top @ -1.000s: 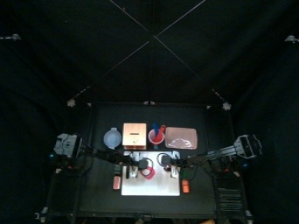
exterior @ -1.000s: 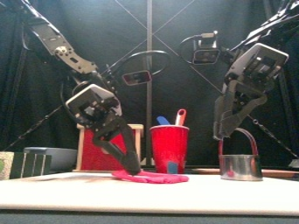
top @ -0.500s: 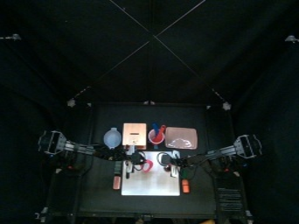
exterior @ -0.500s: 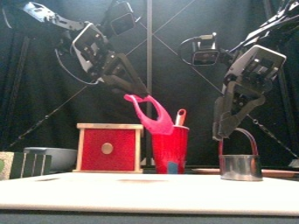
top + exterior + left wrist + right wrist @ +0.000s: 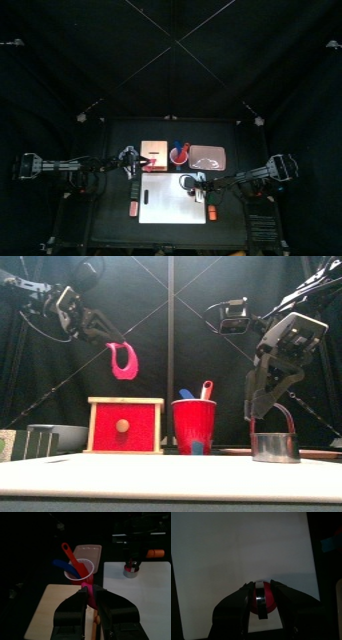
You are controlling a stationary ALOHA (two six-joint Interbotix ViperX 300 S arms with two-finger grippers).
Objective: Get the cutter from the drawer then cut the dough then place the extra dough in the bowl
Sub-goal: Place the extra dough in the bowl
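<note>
Hanging pinched in your left gripper (image 5: 110,338), the dough ring (image 5: 122,360) dangled high, ten o'clock of the red cup (image 5: 194,426); your right gripper (image 5: 265,408) angled down, open around the cutter's handle between two and three o'clock on the board (image 5: 167,205).

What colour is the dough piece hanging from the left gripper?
Bright pink. The dough ring dangles from the left gripper, and the front view shows it best.

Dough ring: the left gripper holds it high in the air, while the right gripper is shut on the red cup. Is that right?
Not quite. The left gripper does hold the pink dough ring high in the air, but the right gripper is open around the wire handle of the metal cutter, not shut on the red cup, which stands apart from it. The front view shows this.
</note>
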